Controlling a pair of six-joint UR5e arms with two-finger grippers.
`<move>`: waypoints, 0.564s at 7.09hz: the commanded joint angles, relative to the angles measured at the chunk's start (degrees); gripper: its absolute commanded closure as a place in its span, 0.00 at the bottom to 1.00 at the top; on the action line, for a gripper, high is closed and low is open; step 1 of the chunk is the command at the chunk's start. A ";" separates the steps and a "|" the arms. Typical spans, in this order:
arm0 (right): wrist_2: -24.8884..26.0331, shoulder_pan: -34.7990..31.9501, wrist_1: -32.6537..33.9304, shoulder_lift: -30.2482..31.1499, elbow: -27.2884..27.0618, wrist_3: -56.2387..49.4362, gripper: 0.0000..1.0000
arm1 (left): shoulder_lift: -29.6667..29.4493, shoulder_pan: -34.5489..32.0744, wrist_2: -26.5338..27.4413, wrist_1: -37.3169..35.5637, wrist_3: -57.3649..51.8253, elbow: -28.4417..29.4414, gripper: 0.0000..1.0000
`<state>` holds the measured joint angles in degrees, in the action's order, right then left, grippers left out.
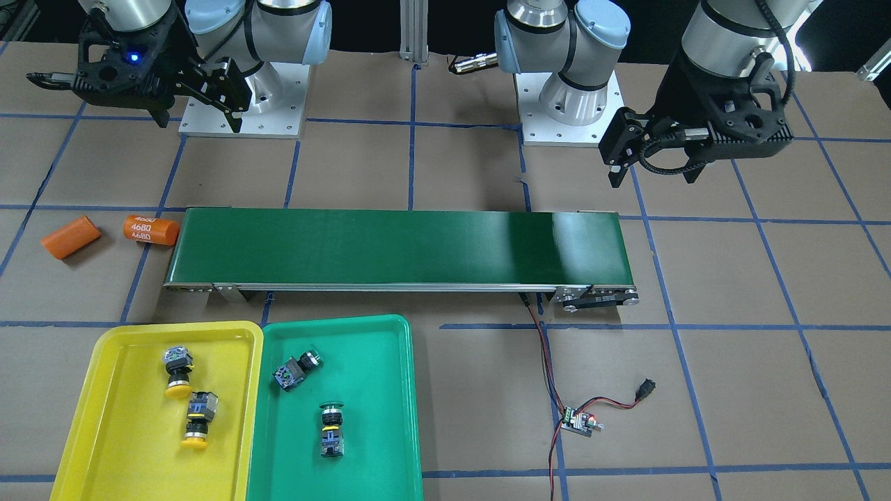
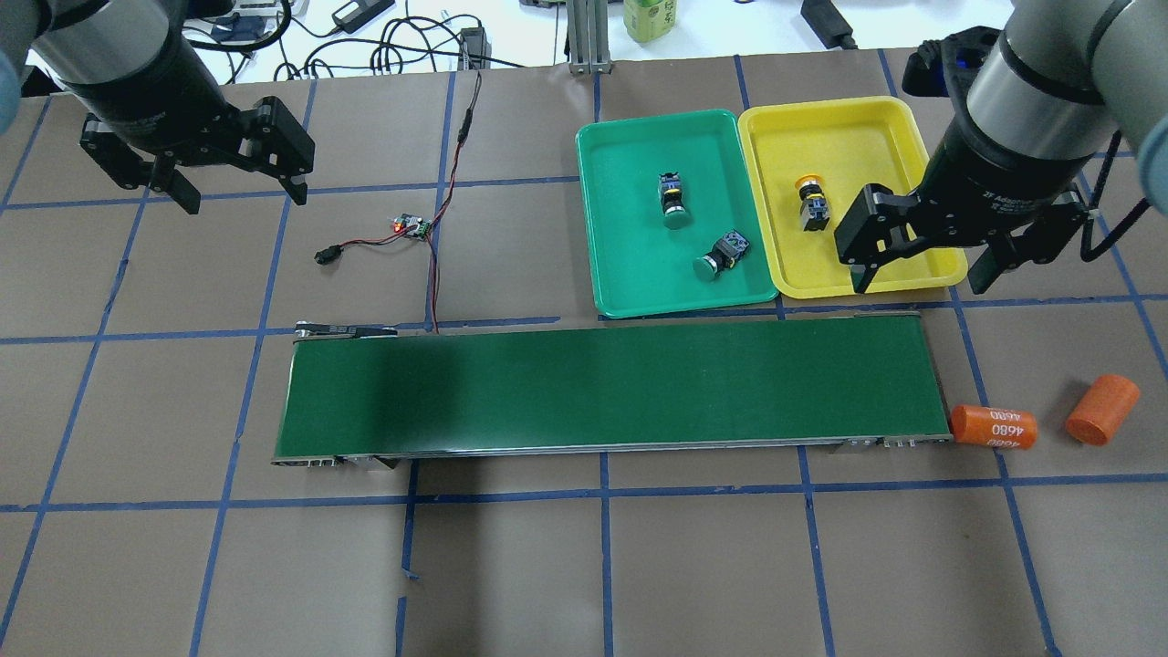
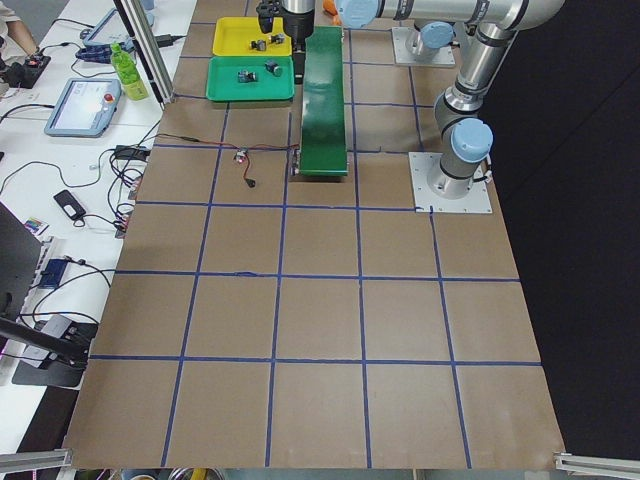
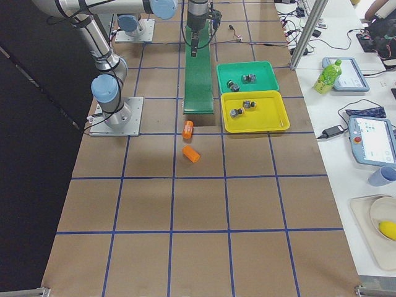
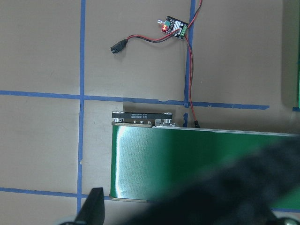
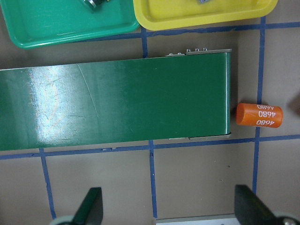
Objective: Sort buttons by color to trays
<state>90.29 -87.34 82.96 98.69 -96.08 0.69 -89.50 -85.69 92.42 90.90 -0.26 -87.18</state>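
Two yellow-capped buttons [image 1: 178,372] [image 1: 198,417] lie in the yellow tray [image 1: 104,348]. Two green-capped buttons [image 1: 297,369] [image 1: 331,431] lie in the green tray [image 1: 376,390]. In the overhead view the green tray [image 2: 630,228] shows both its buttons [image 2: 672,199] [image 2: 721,255]. The yellow tray [image 2: 867,137] shows one button [image 2: 810,201]; my right arm hides the other. My right gripper [image 2: 919,274] is open and empty, high over the belt, near its end on my right side. My left gripper [image 2: 242,192] is open and empty, far to the left of the trays.
A long dark-green conveyor belt [image 1: 397,243] lies between the robot bases and the trays. Two orange cylinders [image 1: 69,236] [image 1: 151,229] lie at its end on my right side. A small controller board [image 1: 581,421] with red-black wires lies beside the belt near its other end.
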 commanded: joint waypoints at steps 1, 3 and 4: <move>-0.38 -0.11 -0.70 -0.33 0.01 0.10 0.00 | 0.02 -0.26 1.62 0.06 0.00 -0.19 0.00; -0.38 -0.11 -0.70 -0.42 -0.16 0.01 0.00 | 0.02 -0.35 1.54 0.06 0.09 -0.10 0.00; -0.38 -0.11 -0.70 -0.42 -0.25 0.01 0.00 | -0.06 -0.35 1.36 0.06 0.09 -0.10 0.00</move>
<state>89.93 -87.45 82.28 98.30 -96.20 0.73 -89.49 -86.00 93.88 90.97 -0.19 -87.28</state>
